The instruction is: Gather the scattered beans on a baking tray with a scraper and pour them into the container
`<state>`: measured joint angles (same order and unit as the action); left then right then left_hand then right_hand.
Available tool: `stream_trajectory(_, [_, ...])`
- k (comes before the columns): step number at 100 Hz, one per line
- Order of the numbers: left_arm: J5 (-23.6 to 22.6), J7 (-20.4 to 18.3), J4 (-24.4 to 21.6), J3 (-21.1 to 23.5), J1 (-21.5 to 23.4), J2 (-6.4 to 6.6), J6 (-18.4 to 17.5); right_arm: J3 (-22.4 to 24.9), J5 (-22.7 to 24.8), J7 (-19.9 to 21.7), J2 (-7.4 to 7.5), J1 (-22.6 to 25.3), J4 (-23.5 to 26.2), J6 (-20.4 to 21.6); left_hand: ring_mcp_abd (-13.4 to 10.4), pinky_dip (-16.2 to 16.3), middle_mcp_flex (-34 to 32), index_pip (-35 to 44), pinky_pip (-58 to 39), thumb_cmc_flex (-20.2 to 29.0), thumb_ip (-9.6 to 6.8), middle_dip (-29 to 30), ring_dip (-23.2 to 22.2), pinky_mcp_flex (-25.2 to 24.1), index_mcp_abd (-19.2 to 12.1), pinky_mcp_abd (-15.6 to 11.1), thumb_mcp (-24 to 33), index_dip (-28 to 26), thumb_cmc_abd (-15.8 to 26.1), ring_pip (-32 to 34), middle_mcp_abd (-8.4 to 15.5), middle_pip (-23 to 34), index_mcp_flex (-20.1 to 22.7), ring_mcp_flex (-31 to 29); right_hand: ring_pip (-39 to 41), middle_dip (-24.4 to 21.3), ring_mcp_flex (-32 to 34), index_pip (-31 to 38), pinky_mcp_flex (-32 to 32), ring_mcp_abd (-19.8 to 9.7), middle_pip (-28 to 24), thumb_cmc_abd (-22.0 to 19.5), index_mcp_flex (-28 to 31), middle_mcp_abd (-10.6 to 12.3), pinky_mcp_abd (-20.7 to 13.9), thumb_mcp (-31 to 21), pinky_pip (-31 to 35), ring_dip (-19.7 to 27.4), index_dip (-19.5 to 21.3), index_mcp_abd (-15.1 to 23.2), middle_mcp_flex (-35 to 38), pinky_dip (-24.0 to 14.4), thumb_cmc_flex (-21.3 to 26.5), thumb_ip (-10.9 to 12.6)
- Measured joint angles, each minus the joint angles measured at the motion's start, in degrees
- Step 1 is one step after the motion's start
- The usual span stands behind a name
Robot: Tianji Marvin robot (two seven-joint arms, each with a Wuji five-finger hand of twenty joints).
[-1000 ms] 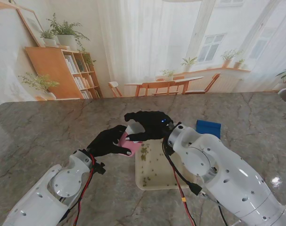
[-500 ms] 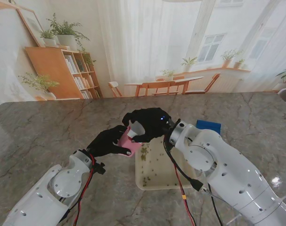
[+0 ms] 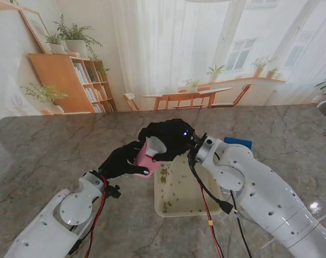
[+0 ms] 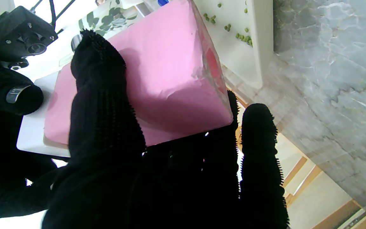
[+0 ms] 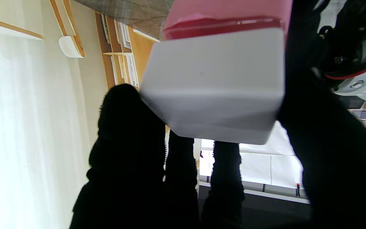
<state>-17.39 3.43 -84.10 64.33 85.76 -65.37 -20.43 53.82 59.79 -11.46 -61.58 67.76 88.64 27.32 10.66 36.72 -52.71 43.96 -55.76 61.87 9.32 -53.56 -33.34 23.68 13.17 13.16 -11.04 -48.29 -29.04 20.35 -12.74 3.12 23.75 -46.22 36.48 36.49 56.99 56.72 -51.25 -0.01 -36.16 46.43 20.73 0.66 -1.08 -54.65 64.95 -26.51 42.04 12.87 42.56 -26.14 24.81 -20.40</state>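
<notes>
Stand view shows both black-gloved hands meeting over the marble counter point(image 3: 55, 145), just past the far left corner of the cream baking tray point(image 3: 197, 209). My left hand point(image 3: 121, 160) grasps a pink container point(image 3: 143, 164), fingers wrapped around its side; the left wrist view confirms this, with a finger point(image 4: 102, 105) laid across the pink wall point(image 4: 157, 79) and the tray's rim close beside it. My right hand point(image 3: 168, 141) grips a white block-shaped object point(image 3: 153, 146), apparently the scraper, held right against the container's upper edge. From the right wrist view the white block point(image 5: 214, 86) sits clamped between dark fingers point(image 5: 129, 133) and the thumb side, with the container's pink rim point(image 5: 224, 19) touching it beyond.

Green beans point(image 3: 164, 174) lie on the tray, thickest in a cluster near its far left corner next to the container, with a thinner scatter point(image 3: 176, 201) toward me. A blue object point(image 3: 239, 143) rests on the counter to the right of the tray, partly hidden by my right forearm.
</notes>
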Motion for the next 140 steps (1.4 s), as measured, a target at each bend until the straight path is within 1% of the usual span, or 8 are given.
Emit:
stream_trajectory(21, [0.35, -0.2, -0.03, 0.45, 0.29, -0.09, -0.77, 0.04, -0.45, -0.4, -0.04, -0.35, -0.5, 1.17, 0.01, 0.0, -0.07, 0.0, 0.08, 0.0, 0.0, 0.0, 0.0, 0.0, 0.0, 0.0, 0.0, 0.15, 0.0, 0.0, 0.0, 0.0, 0.19, -0.02, -0.52, -0.73, 0.18, 1.44, -0.62, 0.03, 0.0, 0.04, 0.08, 0.21, -0.02, -0.91, -0.38, 0.2, -0.27, 0.88, 0.25, 0.01, 0.0, -0.59])
stream_trajectory(35, [0.26, -0.15, -0.14, 0.48, 0.31, -0.09, -0.77, -0.13, -2.15, -2.27, -0.46, -0.33, -1.43, 1.06, 0.01, 0.0, -0.14, 0.0, 0.11, 0.0, 0.0, 0.0, 0.12, 0.0, 0.0, -0.01, 0.0, 0.17, 0.0, -0.05, 0.0, 0.0, 0.19, -0.32, -0.88, -0.89, 1.48, 9.41, -2.02, 0.16, 2.32, 0.06, 3.72, 0.21, -0.03, -0.83, 0.59, 1.2, -10.02, 5.41, 2.73, 2.0, -0.04, -0.61])
stream_trajectory(51, [-0.25, -0.17, -0.15, 0.5, 0.3, -0.07, -0.71, 0.54, -3.85, -1.8, -0.88, 0.21, -1.47, 1.02, 0.01, 0.0, -0.14, 0.0, 0.18, 0.0, 0.0, 0.0, 0.26, 0.0, 0.0, -0.04, 0.0, 0.17, 0.0, -0.08, 0.01, 0.0, 0.19, -0.34, -1.32, -1.52, 2.59, 13.02, -2.88, 0.54, 3.96, 0.06, 6.79, 0.21, -0.03, -0.77, 1.48, 1.33, -14.09, 9.87, 4.67, 2.19, -0.06, -0.62])
stream_trajectory(59, [-0.66, -0.16, -0.14, 0.5, 0.26, -0.06, -0.71, 1.05, -3.87, -1.61, -0.95, 0.61, -1.18, 0.9, 0.01, 0.0, -0.15, 0.0, 0.18, 0.0, 0.0, 0.0, 0.25, 0.0, 0.0, -0.05, 0.0, 0.17, 0.0, -0.08, 0.01, 0.0, 0.19, -0.4, -1.44, -1.65, 2.94, 13.02, -3.16, 0.57, 3.96, 0.06, 7.51, 0.21, -0.03, -0.76, 1.79, 1.34, -14.37, 10.95, 5.09, 2.69, -0.07, -0.68])
stream_trajectory(64, [-0.86, -0.14, -0.1, 0.5, 0.23, -0.06, -0.71, 1.35, -4.33, -1.35, -1.0, 0.87, -0.99, 0.81, 0.01, 0.0, -0.16, 0.0, 0.18, 0.0, 0.0, 0.0, 0.26, 0.0, 0.0, -0.05, 0.0, 0.17, 0.0, -0.08, 0.01, 0.0, 0.19, -0.4, -1.45, -2.15, 3.24, 13.02, -3.4, 0.63, 3.97, 0.07, 7.71, 0.23, 0.04, -0.76, 1.95, 1.35, -14.38, 11.31, 5.51, 2.73, -0.07, -1.68])
stream_trajectory(86, [-1.14, -0.11, -0.02, 0.5, 0.18, -0.04, -0.55, 2.96, -5.88, -0.94, -1.27, 2.28, 0.38, -1.51, 0.01, 0.0, -0.16, 0.0, 0.19, 0.0, 0.0, 0.0, 0.26, 0.0, 0.0, -0.07, 0.0, 0.17, 0.0, -0.08, 0.01, 0.0, 0.19, -0.4, -1.45, -2.79, 3.53, 13.18, -3.57, 0.69, 3.99, 0.08, 8.2, 0.45, 0.18, -0.75, 2.44, 1.36, -15.02, 12.51, 6.03, 2.75, -0.07, -1.74])
stream_trajectory(116, [-1.49, -0.18, 0.04, 0.55, 0.13, -0.02, -0.23, 10.68, -4.51, 3.84, -1.27, 7.14, 7.05, -6.25, 0.01, 0.0, -0.17, 0.01, 0.26, 0.0, 0.0, 0.0, 0.26, 0.09, 0.0, -0.07, 0.0, 0.62, 0.0, -0.08, 0.02, 0.0, 0.19, -0.43, -1.54, -2.83, 3.67, 13.84, -3.69, 0.71, 3.99, 0.09, 8.23, 0.64, 0.23, -0.75, 2.63, 1.37, -15.69, 12.57, 6.28, 2.78, -0.07, -1.77])
stream_trajectory(140, [-2.29, 1.15, -1.1, 2.22, 1.55, -0.12, 0.47, 21.54, -1.84, 11.99, -0.5, 12.81, 12.23, -7.28, 0.01, 0.0, -0.17, 0.01, 0.27, 0.0, 0.0, 0.0, 0.26, 0.1, 0.0, -0.07, 0.0, 0.63, 0.0, -0.08, 0.02, 0.0, 0.19, -0.43, -1.63, -2.84, 3.85, 13.88, -3.87, 0.87, 3.99, 0.09, 8.77, 0.68, 0.42, -0.75, 2.84, 1.38, -15.86, 12.61, 6.54, 2.78, -0.07, -1.77])
